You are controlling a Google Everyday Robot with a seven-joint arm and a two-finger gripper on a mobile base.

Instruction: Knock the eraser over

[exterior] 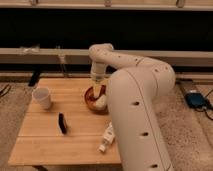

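- The table (45, 145) of pale wood fills the lower left of the frame, and its near edge runs along the bottom.
- The eraser (62, 123) is on the table left of centre. It is a thin black block with its long side running towards the upper left. I cannot tell whether it is standing or lying flat.
- The cup (42, 97), which is white, stands upright above and to the left of the eraser. The two are near each other but apart.
- The bowl (88, 98), which is reddish brown, sits near the table's far right part, at the centre of the frame and well apart from the eraser.
- The arm (137, 95), thick and white, rises from the lower right. It bends at the upper centre and drops straight down towards the bowl.
- The gripper (98, 91) hangs at the bowl's mouth, right over or just inside it, with something pale beside it in the bowl. I cannot tell whether the gripper is spread or closed.
- The white stick (106, 137) lies near the table's right edge, low in the frame, partly hidden by the arm. It is to the lower right of the eraser and does not touch it.
- A blue box (196, 99) lies on the speckled floor (192, 140) at the right edge of the frame.
- A long pale ledge (50, 54) crosses the frame behind the table, under a dark wall.
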